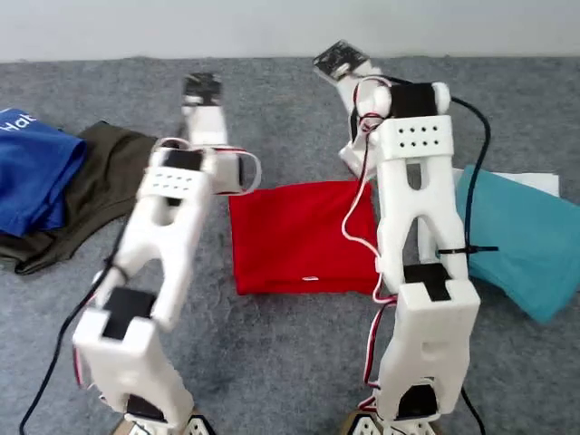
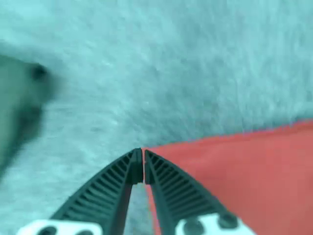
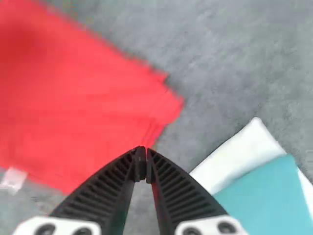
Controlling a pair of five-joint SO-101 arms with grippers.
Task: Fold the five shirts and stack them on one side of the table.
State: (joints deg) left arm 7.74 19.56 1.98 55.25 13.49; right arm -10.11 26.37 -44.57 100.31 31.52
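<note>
The folded red shirt [image 1: 299, 237] lies flat on the grey table [image 1: 290, 362] between the two arms. The left gripper [image 2: 143, 164] is fully closed at one corner of the shirt. The right gripper [image 3: 140, 159] is likewise closed over the shirt's edge, near the teal shirt [image 1: 521, 240].

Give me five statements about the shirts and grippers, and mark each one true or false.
1. The red shirt is folded into a rectangle. True.
2. The blue shirt lies on a teal one. False: it lies on the dark olive shirt. The teal shirt is on the opposite side, on top of the white shirt.
3. The left gripper is wide open. False: its fingertips meet, at the red shirt's corner.
4. The right gripper is shut. True.
5. All five shirts form one stack. False: the red shirt lies alone, with a pair of shirts on either side.
</note>
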